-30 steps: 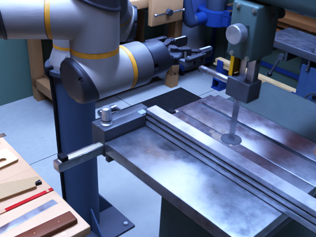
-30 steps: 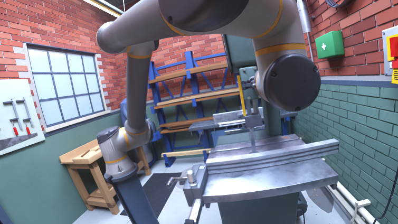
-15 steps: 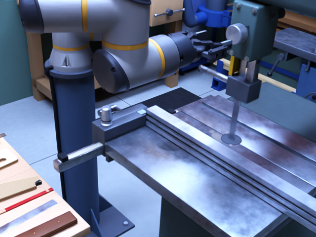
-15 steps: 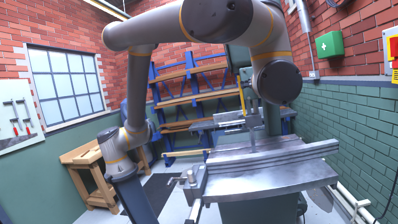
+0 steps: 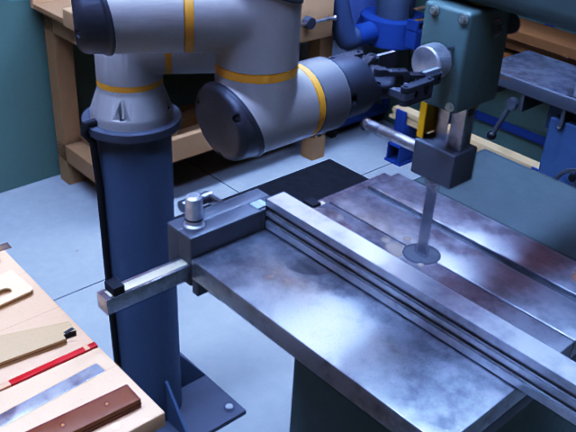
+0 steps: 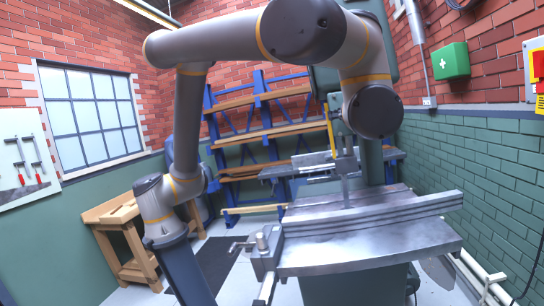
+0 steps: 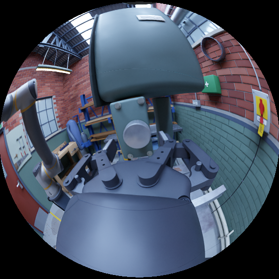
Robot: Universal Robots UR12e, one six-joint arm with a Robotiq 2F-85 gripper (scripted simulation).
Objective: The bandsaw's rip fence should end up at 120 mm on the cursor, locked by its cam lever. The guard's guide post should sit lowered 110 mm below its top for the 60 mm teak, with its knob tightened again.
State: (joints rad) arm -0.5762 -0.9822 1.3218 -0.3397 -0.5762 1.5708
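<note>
The round silver knob [image 5: 431, 59] [image 7: 137, 133] sits on the green guide post housing [image 5: 455, 56], above the grey blade guard block [image 5: 442, 160] [image 6: 345, 164]. My gripper [image 5: 421, 79] [image 7: 137, 147] is level with the knob, just in front of it, open and empty. The rip fence [image 5: 409, 279] [image 6: 373, 211] lies along the saw table, left of the blade [image 5: 427, 216]. Its head block [image 5: 218, 223] carries the cam lever [image 5: 194, 209] [image 6: 247, 243] at the table's front rail.
The green upper saw housing [image 7: 140, 54] looms right above the gripper. A scale rail [image 5: 144, 284] sticks out left of the table. A bench corner with rulers and wood pieces [image 5: 51, 372] lies lower left. Blue lumber racks [image 6: 262, 129] stand behind.
</note>
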